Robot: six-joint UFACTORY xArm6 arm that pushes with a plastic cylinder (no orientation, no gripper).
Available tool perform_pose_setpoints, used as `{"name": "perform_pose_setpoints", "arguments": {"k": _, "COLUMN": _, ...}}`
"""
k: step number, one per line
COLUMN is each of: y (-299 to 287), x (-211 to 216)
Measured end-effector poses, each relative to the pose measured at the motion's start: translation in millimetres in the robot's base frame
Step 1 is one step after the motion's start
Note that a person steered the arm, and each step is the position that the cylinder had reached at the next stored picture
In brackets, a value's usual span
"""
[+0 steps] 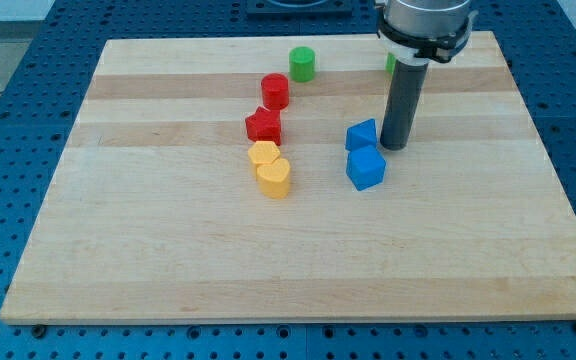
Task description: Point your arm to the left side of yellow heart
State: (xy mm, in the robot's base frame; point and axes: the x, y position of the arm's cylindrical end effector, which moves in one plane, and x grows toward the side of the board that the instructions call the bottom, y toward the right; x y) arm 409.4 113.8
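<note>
The yellow heart [275, 177] lies on the wooden board [168, 250] a little left of centre. A yellow block [264, 154] touches its upper left side. My tip [396, 147] rests on the board to the right of the heart, well apart from it. Two blue blocks stand between them: one [361, 134] right next to the tip's left, the other [365, 168] just below it.
A red star-like block [263, 125] sits above the yellow block. A red cylinder [275, 91] is above that. A green cylinder [302, 63] stands near the view's top. Another green block [391, 64] is mostly hidden behind the rod.
</note>
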Motion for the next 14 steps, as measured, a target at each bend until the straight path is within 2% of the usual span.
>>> {"name": "perform_pose_setpoints", "arguments": {"k": 2, "y": 37.2, "x": -2.9}}
{"name": "perform_pose_setpoints", "arguments": {"k": 4, "y": 50.5, "x": -7.8}}
{"name": "perform_pose_setpoints", "arguments": {"k": 6, "y": 88.5, "x": 5.3}}
{"name": "perform_pose_setpoints", "arguments": {"k": 9, "y": 103.0, "x": 2.6}}
{"name": "perform_pose_setpoints", "arguments": {"k": 10, "y": 117.8, "x": -20.3}}
{"name": "perform_pose_setpoints", "arguments": {"k": 13, "y": 180.5, "x": -36.3}}
{"name": "perform_pose_setpoints", "arguments": {"k": 14, "y": 178.9, "x": -67.0}}
